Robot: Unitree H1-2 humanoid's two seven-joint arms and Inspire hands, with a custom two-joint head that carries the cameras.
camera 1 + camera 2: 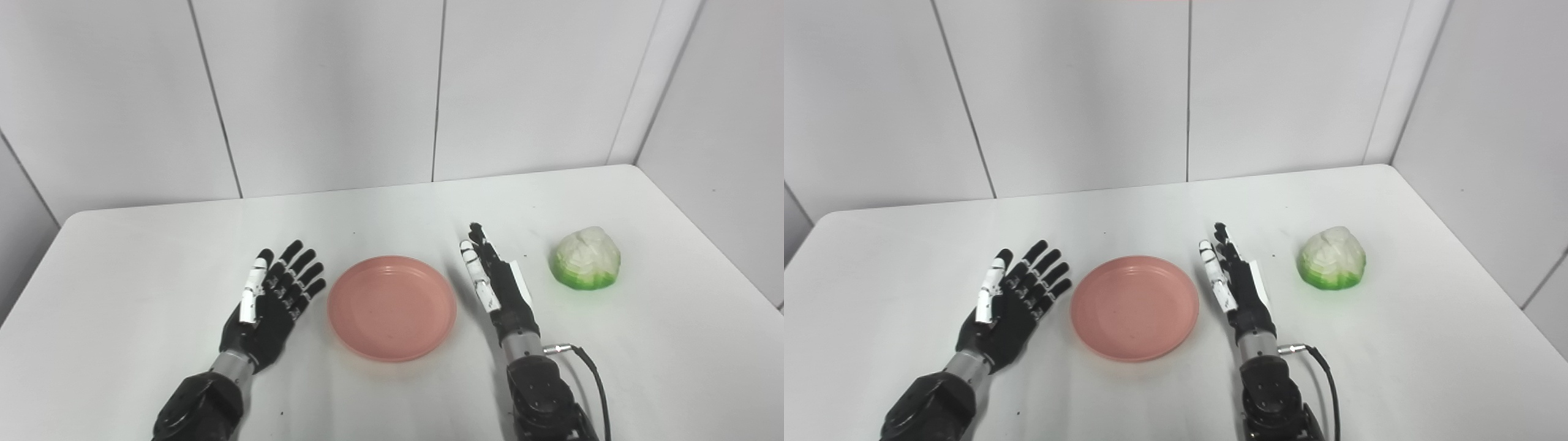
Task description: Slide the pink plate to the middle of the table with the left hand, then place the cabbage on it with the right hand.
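Note:
A round pink plate (392, 306) lies flat and bare near the middle of the white table (398, 208). Just left of the plate my left hand (272, 300) is open, palm up, fingers spread and pointing toward the plate's left rim, a small gap away. On the plate's other side my right hand (493, 282) is open and turned edge-on, fingers straight and pointing away from me, holding nothing. The cabbage (587, 258), pale white on top and green at the base, sits on the table to the right of that hand, apart from it.
Grey wall panels (331, 92) close off the back of the table, and another panel runs along its right side. A black cable (591, 373) loops out from my right wrist. The table's left corner curves off at the far left.

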